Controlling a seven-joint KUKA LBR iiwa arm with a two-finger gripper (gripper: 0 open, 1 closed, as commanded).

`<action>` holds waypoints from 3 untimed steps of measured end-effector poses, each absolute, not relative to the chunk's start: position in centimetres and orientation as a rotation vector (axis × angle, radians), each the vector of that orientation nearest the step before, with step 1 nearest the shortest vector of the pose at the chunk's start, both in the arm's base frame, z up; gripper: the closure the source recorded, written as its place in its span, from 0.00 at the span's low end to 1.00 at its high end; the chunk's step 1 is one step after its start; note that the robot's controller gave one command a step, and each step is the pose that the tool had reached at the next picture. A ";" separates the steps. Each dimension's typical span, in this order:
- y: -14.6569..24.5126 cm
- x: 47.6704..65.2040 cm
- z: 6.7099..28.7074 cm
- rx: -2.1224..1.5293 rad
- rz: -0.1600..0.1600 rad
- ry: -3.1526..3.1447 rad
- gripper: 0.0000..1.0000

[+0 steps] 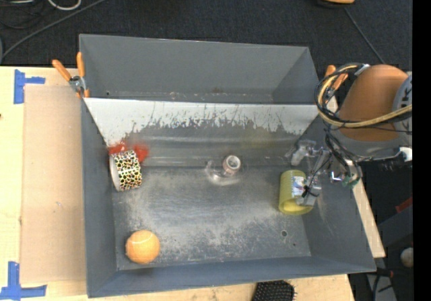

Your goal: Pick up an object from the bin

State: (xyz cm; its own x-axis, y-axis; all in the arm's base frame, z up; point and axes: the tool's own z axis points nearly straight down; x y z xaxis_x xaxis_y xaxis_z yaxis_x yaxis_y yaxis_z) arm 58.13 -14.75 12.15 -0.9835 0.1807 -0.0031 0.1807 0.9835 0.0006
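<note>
Orange ball (142, 246) front-left; gripper (310, 189) over yellow-green cylinder (290, 203), right side

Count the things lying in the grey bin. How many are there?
4. A leopard-spotted roll at the left, an orange ball in the near-left corner, a clear small thing in the middle, a yellow-green can at the right. Something small could hide under the arm.

Grey bin (202, 71); orange ball (142, 246); leopard-spotted roll (126, 170); yellow-green cylinder (293, 192); clear cup (225, 169).
</note>
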 end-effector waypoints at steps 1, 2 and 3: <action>-12.9 58.7 7.6 0.319 0.005 3.120 0.00; -13.9 58.8 7.7 0.326 0.018 3.119 1.00; -13.9 58.8 7.7 0.324 0.017 3.119 1.00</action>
